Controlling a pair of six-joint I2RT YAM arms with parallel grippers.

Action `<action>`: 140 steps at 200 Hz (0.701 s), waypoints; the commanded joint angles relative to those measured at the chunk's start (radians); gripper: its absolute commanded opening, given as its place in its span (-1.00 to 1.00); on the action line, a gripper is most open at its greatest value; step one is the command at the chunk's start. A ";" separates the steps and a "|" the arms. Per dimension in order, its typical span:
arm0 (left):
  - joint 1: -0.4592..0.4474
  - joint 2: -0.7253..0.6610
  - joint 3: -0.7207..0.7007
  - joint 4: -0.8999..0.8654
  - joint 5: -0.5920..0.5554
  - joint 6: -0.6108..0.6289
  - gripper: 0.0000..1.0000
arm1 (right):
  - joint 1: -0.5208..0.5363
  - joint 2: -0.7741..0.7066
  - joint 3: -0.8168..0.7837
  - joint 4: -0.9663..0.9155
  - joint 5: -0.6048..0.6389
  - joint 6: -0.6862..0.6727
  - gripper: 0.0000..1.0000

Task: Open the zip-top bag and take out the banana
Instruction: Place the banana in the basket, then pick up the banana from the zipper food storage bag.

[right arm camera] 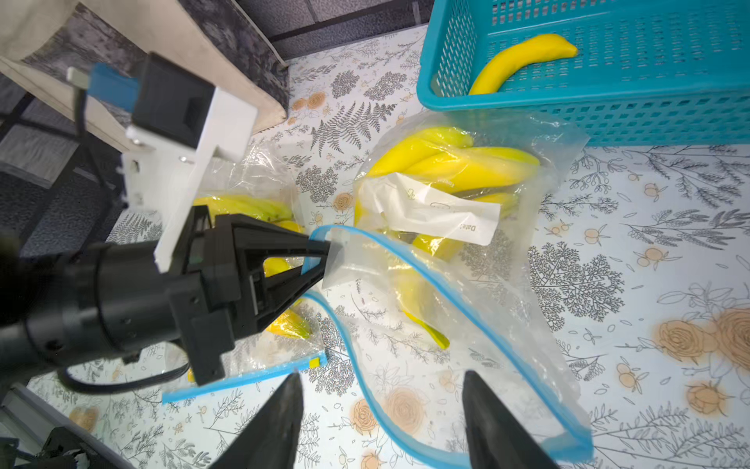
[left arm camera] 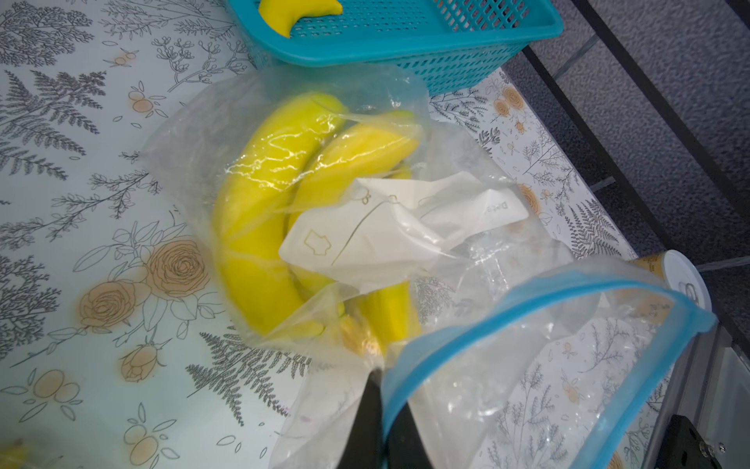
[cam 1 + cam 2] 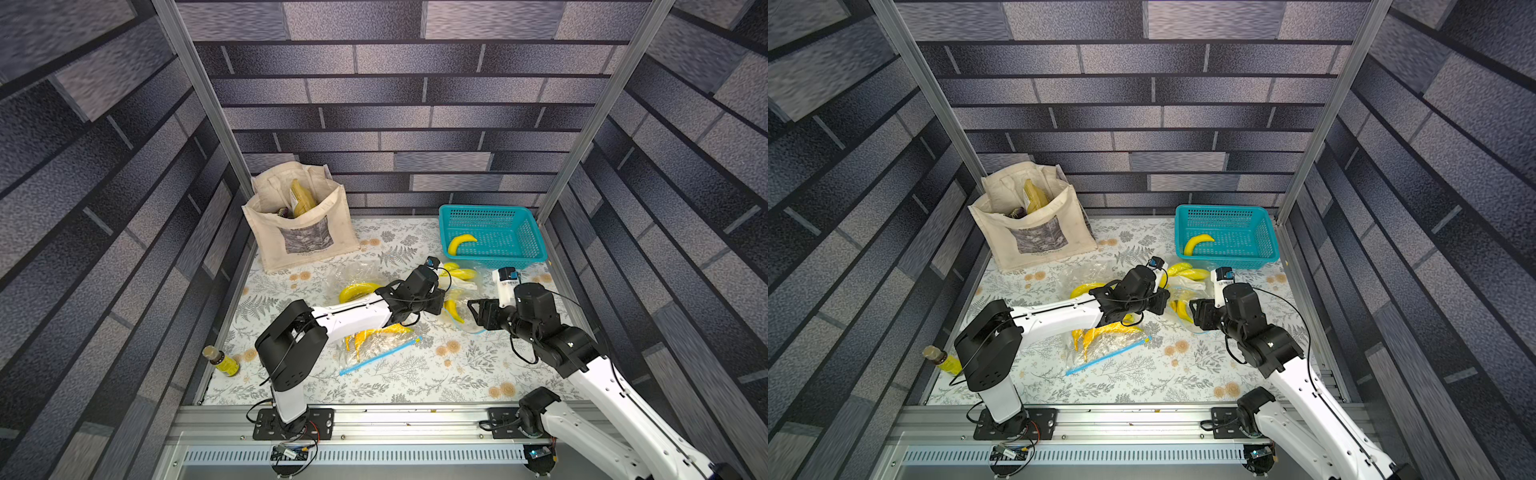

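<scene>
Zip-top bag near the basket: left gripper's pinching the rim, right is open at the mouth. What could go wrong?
The left gripper pinches only a corner of the zip-top bag rim; the film may slip free.
The mouth sags, so the open right gripper could snag film instead of entering.
The bananas lie bunched inside; pulling one may drag the bag.

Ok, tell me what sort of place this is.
Likely a staged robot test cell, not a home: printed brick walls, aluminium posts, and a left arm and right arm bolted to a front rail.
</scene>
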 commanded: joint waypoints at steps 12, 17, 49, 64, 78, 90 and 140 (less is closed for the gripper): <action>-0.008 0.034 0.053 -0.025 0.045 -0.004 -0.88 | 0.031 -0.048 -0.145 0.053 0.051 0.055 0.21; -0.011 0.037 0.054 -0.027 0.046 -0.006 -0.89 | 0.032 -0.042 -0.156 0.078 0.040 0.065 0.21; -0.024 0.032 0.053 -0.036 0.025 -0.016 -0.88 | 0.048 0.041 -0.186 0.196 0.029 0.086 0.16; -0.028 0.021 0.047 -0.034 0.014 -0.019 -0.88 | 0.048 0.090 -0.192 0.233 0.030 0.094 0.16; -0.031 0.014 0.043 -0.034 0.005 -0.018 -0.87 | 0.048 0.130 -0.194 0.269 0.042 0.098 0.16; -0.036 0.008 0.042 -0.037 0.001 -0.015 -0.88 | 0.048 0.173 -0.194 0.289 0.072 0.102 0.15; -0.043 0.000 0.025 -0.038 -0.006 -0.022 -0.87 | 0.048 0.421 -0.126 0.357 0.110 0.031 0.03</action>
